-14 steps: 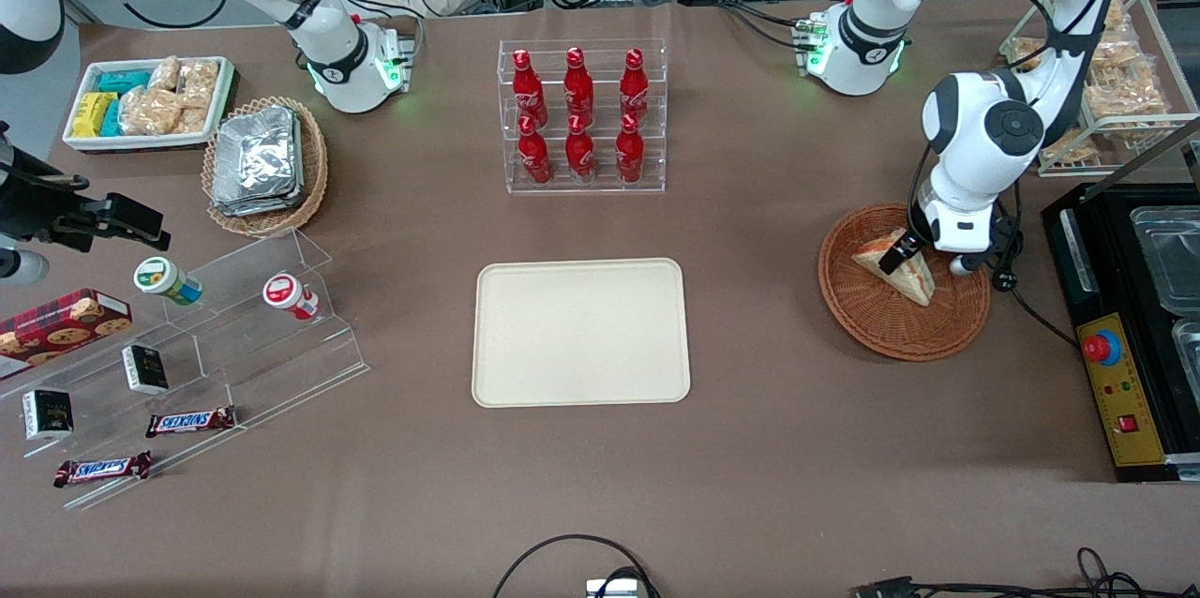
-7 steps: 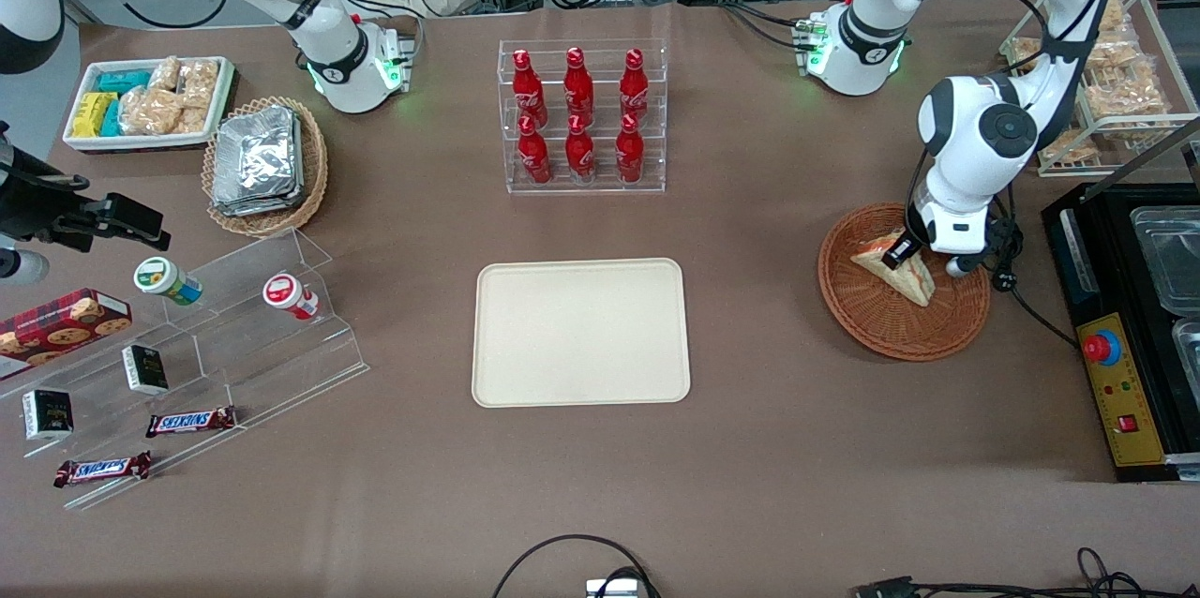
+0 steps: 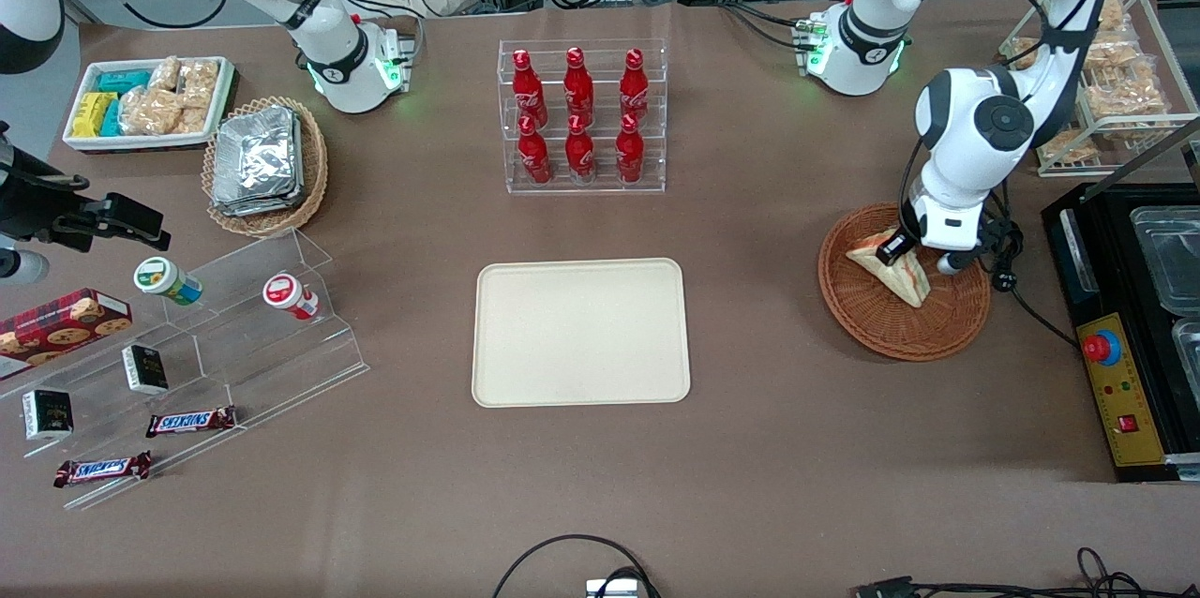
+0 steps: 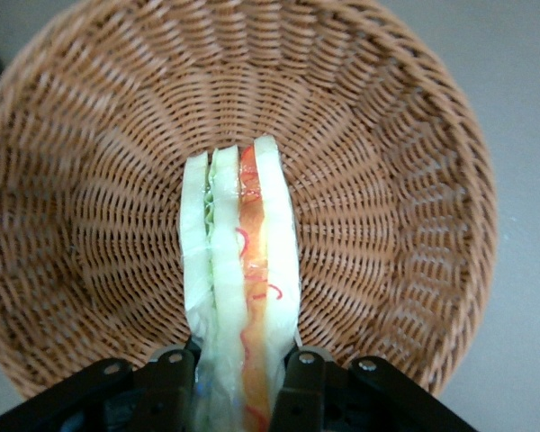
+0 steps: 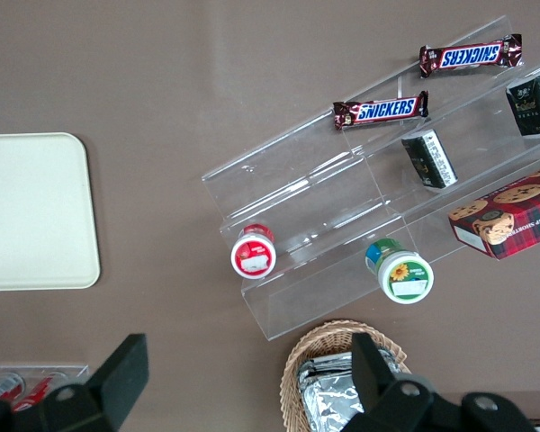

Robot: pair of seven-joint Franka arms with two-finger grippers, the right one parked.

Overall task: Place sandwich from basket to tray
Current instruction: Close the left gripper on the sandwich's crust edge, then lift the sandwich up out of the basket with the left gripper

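Over the basket [image 3: 903, 293], which serves as the reference for every position below, my gripper [image 3: 893, 248] is clamped on the sandwich [image 3: 891, 266]. The wrist view confirms it: one black finger [image 4: 166, 389] presses each bread face, with the wedge [image 4: 241, 270] pinched between them and its layered edge pointing out over the woven bowl [image 4: 387, 207].

Reading across the front view toward the basket:

1. The tray [image 3: 580, 333] lies well apart from the basket, toward the parked arm's end of the table. Nothing rests on it.
2. The bottle rack [image 3: 581, 115] stands farther from the front camera than the basket, above the tray's line, clear of a direct path as far as I judge.
3. The sandwich sits within the basket rim; whether its lower corner touches the weave I cannot tell.

Status: grasp made. Remaining: lift clear of the rim, carry to the tray, lower, release.
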